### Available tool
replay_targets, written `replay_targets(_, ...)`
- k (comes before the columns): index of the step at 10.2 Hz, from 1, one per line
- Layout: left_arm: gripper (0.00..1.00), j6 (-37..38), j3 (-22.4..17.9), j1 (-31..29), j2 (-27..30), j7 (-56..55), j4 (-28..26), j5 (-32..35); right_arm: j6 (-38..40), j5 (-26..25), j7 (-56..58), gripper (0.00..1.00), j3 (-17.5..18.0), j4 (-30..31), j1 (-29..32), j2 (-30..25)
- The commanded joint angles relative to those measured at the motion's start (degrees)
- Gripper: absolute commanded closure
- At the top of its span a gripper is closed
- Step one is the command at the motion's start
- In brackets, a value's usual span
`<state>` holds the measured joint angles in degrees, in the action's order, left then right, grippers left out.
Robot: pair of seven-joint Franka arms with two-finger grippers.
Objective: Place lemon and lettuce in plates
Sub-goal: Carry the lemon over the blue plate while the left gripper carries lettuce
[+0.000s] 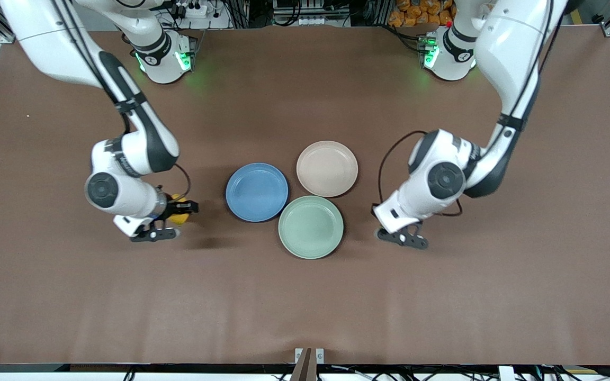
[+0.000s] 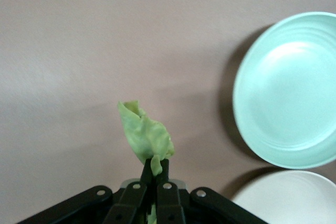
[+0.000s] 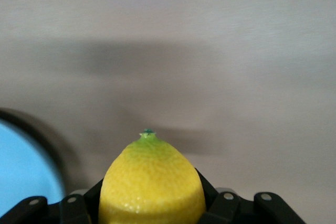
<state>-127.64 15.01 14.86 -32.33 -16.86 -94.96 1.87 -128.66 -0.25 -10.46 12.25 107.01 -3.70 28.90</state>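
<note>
While the lemon (image 1: 179, 210) is clamped in the right gripper (image 1: 182, 207) over bare table beside the blue plate (image 1: 257, 191), the pinkish-beige plate (image 1: 327, 168) and mint green plate (image 1: 311, 226) sit empty. Toward the left arm's end, the lettuce (image 2: 144, 136) is pinched in the left gripper (image 2: 156, 167) above the table (image 1: 305, 296), near the mint green plate.

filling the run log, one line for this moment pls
left gripper: holds lettuce | right gripper: holds lemon | plates: empty
</note>
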Motion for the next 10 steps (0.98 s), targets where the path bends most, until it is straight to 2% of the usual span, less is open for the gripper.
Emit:
replay_targets(1, 1.00, 0.3, -0.5, 5.8, 3.9, -9.1, -4.1, -1.1, 1.0, -0.4, -6.4, 0.57, 0.1, -1.4, -4.5, -0.2)
replay_targets(5, 1.00, 0.2, -0.6, 15.3, 0.4, -20.5, -3.5, -0.5, 0.3, -0.4, -15.6, 0.57, 0.1, -1.5, -10.9, 0.0)
replay_targets(10, 1.00, 0.2, -0.6, 18.4, -2.8, -23.3, -3.3, -0.3, -3.4, -0.4, -22.0, 0.57, 0.0, -1.4, -15.5, 1.5)
